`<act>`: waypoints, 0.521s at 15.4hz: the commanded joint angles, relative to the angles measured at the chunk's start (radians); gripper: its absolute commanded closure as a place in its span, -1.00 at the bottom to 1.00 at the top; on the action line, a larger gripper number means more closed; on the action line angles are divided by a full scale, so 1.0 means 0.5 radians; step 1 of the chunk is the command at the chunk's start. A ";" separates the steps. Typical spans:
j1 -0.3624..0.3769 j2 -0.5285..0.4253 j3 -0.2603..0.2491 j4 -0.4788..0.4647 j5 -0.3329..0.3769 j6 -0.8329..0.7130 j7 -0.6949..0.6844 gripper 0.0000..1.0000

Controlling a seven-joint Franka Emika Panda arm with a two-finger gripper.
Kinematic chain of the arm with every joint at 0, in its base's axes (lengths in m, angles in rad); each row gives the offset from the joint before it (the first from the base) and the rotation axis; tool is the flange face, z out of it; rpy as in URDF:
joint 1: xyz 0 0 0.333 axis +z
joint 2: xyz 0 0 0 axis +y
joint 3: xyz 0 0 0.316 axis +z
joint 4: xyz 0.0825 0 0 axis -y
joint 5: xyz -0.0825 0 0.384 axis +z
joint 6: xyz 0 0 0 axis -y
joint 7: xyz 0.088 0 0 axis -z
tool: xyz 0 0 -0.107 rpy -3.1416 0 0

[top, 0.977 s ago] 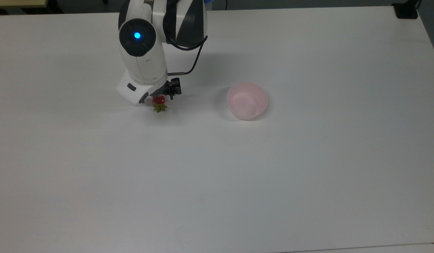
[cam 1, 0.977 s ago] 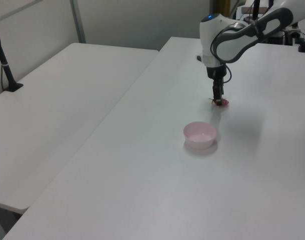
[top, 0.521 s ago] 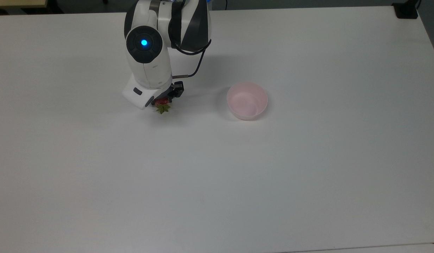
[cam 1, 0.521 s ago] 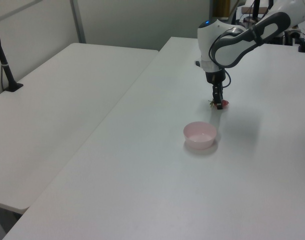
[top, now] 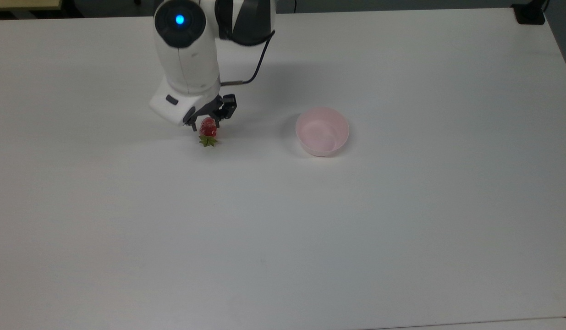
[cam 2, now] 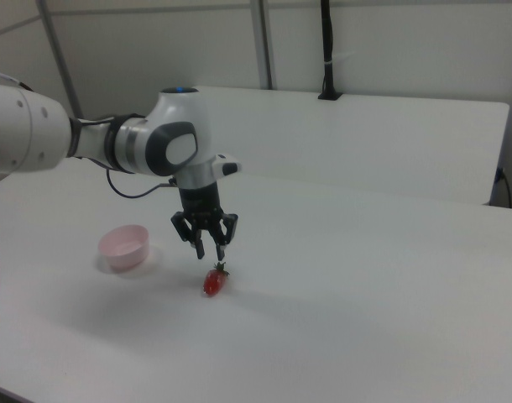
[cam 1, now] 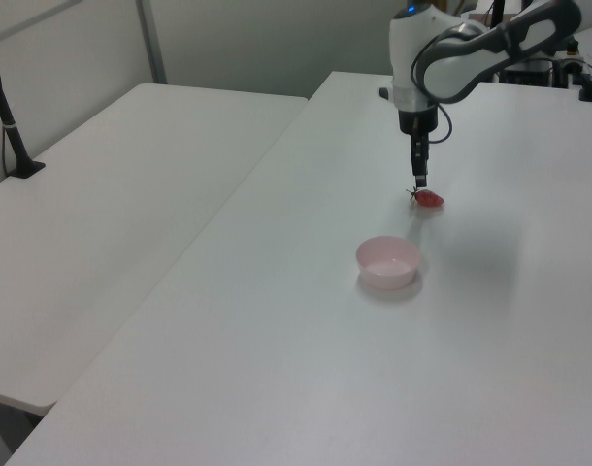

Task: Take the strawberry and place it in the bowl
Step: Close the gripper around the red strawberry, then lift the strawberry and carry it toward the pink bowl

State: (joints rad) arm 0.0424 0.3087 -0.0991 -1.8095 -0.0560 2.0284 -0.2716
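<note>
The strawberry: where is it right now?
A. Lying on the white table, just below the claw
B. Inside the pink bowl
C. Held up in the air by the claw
A: the strawberry lies on the table beneath the open claw, apart from the pink bowl.

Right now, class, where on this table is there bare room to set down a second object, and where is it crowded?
The white table lies bare across the top view's whole lower half and to the right of the pink bowl. It is crowded only near the top view's upper left, where the gripper hangs over the strawberry; the strip between strawberry and bowl is narrow.
</note>
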 commanded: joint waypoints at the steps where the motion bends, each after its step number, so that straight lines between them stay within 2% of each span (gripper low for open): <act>1: 0.087 -0.035 -0.041 -0.069 -0.011 -0.013 -0.116 -0.24; 2: 0.093 -0.019 -0.044 -0.069 -0.011 -0.013 -0.128 -0.39; 5: 0.090 0.014 -0.056 -0.099 -0.011 -0.004 -0.141 -0.58; 7: 0.090 0.051 -0.056 -0.102 -0.011 0.045 -0.141 -0.58; 8: 0.087 0.076 -0.059 -0.109 -0.011 0.106 -0.141 -0.51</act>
State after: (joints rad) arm 0.0701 0.3295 -0.1071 -1.8468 -0.0560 2.0243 -0.3170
